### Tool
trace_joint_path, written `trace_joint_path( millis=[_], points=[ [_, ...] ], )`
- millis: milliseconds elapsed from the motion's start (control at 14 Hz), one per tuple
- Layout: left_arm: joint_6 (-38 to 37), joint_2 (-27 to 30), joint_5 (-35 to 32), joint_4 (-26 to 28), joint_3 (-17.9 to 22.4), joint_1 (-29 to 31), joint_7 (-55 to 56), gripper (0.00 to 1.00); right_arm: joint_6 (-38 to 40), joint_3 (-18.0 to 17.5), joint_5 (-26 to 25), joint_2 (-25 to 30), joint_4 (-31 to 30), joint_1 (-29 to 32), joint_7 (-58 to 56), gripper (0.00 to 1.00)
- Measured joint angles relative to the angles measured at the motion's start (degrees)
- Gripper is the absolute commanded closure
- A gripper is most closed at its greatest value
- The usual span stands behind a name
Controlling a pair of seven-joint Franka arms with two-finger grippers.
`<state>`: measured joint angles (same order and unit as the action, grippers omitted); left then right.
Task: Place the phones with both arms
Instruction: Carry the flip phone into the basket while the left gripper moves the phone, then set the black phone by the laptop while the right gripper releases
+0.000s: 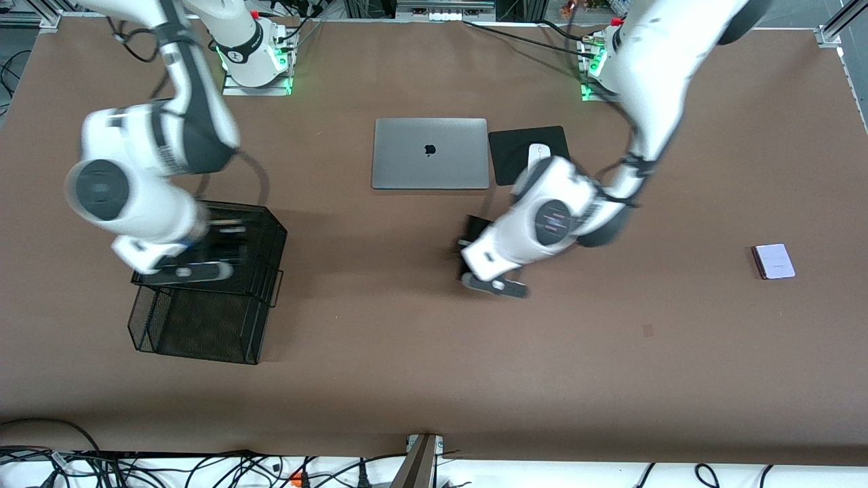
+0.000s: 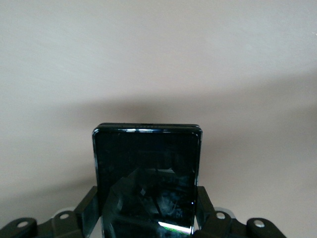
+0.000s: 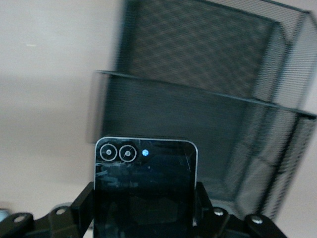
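My left gripper [image 2: 147, 203] is shut on a glossy black phone [image 2: 146, 158], one finger on each long edge. In the front view that phone [image 1: 475, 234] hangs over bare table nearer the camera than the laptop, with the left gripper [image 1: 477, 261] around it. My right gripper [image 3: 144, 198] is shut on another black phone [image 3: 144, 178], which has two camera rings and a small dot. It is over the black mesh basket [image 1: 196, 325], where the right gripper [image 1: 220, 244] looks blurred. A pale lavender-white phone [image 1: 773, 261] lies flat toward the left arm's end of the table.
A closed grey laptop [image 1: 430, 153] lies mid-table near the bases. Beside it a white mouse [image 1: 538, 153] rests on a black pad [image 1: 515, 146]. The mesh basket [image 3: 223, 59] has an upper and a lower tier. Cables run along the table's front edge.
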<state>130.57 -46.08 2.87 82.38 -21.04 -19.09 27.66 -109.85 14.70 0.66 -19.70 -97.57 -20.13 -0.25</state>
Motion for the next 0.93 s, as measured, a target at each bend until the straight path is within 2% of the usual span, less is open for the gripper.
trace_joint_path(
  millis=[143,215,287,358,430,645,717,931],
  points=[
    [5.4,-2.5,0.0,0.0,1.1,-4.4,4.4,0.69,-6.0,4.7,2.7,-0.2,-4.7,0.5,-6.1,1.00],
    [6.6,-3.4,0.0,0.0,1.3,-5.6,5.3,0.46,-8.3,5.7,4.2,-0.7,-6.6,1.3,-8.1,1.00],
    [7.1,-4.2,0.0,0.0,1.4,-6.4,6.2,0.21,-9.7,6.1,5.6,-1.6,-7.8,2.3,-9.4,0.91],
    [7.4,-4.9,0.0,0.0,1.5,-6.8,7.3,0.00,-10.4,6.1,6.6,-2.7,-8.3,3.0,-9.9,0.38],
    [7.5,-5.3,0.0,0.0,1.6,-6.9,8.2,0.00,-10.8,6.1,7.0,-3.7,-8.3,3.2,-10.0,0.00],
    [6.7,-4.9,0.0,-0.5,2.1,-6.4,9.5,0.00,-11.0,6.0,7.3,-4.2,-7.6,3.2,-10.0,0.00],
    [4.4,-4.1,0.0,-1.0,3.0,-6.0,9.6,0.00,-10.8,6.0,7.3,-4.1,-6.9,3.2,-10.0,0.00],
    [-8.9,1.8,-0.4,-2.7,9.0,-3.8,9.5,0.00,-3.1,6.0,7.3,-3.3,-1.7,2.9,-9.1,0.00]
  ],
)
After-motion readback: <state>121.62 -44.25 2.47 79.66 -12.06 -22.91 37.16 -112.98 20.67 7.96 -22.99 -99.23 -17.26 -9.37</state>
